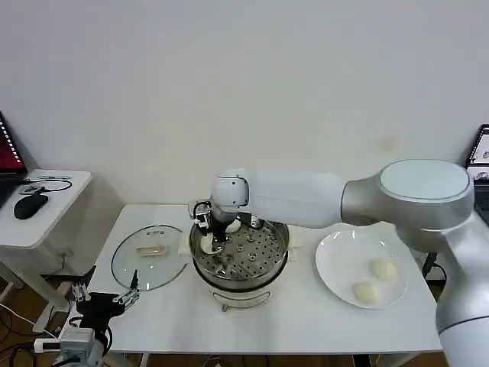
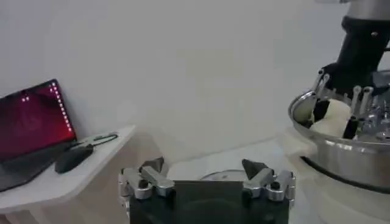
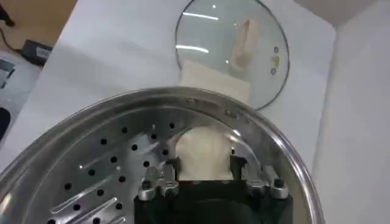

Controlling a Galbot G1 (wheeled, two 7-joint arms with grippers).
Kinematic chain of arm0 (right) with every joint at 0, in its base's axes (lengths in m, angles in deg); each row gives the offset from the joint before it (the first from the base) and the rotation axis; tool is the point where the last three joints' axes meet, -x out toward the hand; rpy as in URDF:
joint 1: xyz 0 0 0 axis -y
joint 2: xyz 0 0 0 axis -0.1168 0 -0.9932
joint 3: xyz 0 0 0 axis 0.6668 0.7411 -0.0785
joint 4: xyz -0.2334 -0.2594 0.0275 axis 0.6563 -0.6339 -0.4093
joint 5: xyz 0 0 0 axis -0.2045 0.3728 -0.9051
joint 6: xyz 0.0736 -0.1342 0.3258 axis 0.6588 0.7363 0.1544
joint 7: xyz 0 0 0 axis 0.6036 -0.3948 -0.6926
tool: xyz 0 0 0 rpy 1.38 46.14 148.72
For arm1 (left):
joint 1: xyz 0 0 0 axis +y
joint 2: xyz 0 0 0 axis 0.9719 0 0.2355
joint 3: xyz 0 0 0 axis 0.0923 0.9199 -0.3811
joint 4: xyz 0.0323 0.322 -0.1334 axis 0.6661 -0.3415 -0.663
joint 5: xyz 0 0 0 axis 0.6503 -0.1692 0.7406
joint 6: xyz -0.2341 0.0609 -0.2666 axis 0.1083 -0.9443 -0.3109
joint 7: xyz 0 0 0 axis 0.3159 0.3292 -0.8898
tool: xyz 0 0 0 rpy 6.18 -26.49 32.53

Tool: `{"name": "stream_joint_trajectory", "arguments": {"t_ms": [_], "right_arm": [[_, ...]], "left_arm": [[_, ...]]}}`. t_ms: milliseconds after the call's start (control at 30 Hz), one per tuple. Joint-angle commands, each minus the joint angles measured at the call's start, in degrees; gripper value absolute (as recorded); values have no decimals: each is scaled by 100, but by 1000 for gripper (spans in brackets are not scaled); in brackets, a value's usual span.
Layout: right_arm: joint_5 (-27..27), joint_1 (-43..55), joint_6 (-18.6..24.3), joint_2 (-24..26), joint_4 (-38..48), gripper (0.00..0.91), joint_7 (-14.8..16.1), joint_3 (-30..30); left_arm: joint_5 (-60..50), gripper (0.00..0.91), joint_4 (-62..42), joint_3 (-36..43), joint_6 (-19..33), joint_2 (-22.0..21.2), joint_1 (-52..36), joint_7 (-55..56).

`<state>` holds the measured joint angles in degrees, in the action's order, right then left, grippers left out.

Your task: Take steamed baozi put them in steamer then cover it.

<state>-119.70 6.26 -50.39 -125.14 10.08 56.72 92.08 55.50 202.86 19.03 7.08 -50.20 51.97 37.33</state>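
The right claw (image 1: 212,241) grasps a baozi (image 3: 204,152) over the steamer's (image 1: 276,260) perforated tray. Two baozi (image 1: 383,269) wait on the plate (image 1: 336,264) beyond; the glass cover (image 1: 150,256) lies beside on the bench (image 1: 306,321), unplaced. Left claw (image 2: 207,178) idles released.

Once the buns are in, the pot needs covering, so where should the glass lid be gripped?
Probably by the pale handle at the centre of the lid, coming straight down from above. The lid lies flat on the table left of the steamer, handle up; its thin rim offers little to pinch.
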Motion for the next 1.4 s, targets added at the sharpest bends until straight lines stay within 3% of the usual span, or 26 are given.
{"name": "stream_joint_trajectory", "arguments": {"t_ms": [33, 67, 233, 533, 600, 633, 667, 733, 900, 1000, 1133, 1300, 1333, 1400], "right_arm": [[8, 21, -18, -44, 16, 796, 36, -49], [12, 82, -15, -17, -5, 907, 71, -40], [3, 475, -5, 361, -304, 907, 150, -1], [303, 1452, 228, 1941, -1544, 907, 394, 293], [594, 1676, 508, 2683, -1930, 907, 633, 392], [692, 1694, 559, 2736, -1956, 907, 677, 420], [1020, 1837, 742, 3184, -2202, 907, 862, 520], [1228, 1921, 953, 3565, -2361, 907, 1016, 555], [2202, 1778, 1464, 5158, -2595, 907, 1545, 254], [2782, 1683, 1867, 5717, -2655, 907, 1861, 259], [3474, 1346, 2264, 6273, -2695, 907, 1999, 160], [4126, -769, 2530, 6954, -2685, 907, 1963, -1344], [4264, -1523, 2597, 7043, -2634, 907, 1947, -2121], [4451, -1875, 2684, 7063, -2571, 907, 1900, -2446]], "left_arm": [[-7, 907, 4, 5, 0, -4, 2, 2], [-10, 907, 1, 8, 1, -8, 4, 2], [-12, 907, -8, 25, -11, -11, -7, 1], [29, 907, -14, 66, -42, 34, -50, -4], [90, 907, 6, 67, -62, 73, -42, -10], [119, 907, 20, 67, -65, 100, -30, -18], [146, 907, 31, 67, -74, 124, -20, -21], [225, 907, 62, 69, -109, 182, 6, -29], [221, 907, 81, 98, -107, 253, 27, -41], [208, 907, 84, 142, -105, 283, 58, -44], [203, 907, 105, 162, -99, 304, 88, -65], [207, 907, 89, 160, -88, 316, 99, -87], [207, 907, 90, 162, -87, 323, 107, -94], [202, 907, 86, 165, -83, 343, 114, -116]]}}
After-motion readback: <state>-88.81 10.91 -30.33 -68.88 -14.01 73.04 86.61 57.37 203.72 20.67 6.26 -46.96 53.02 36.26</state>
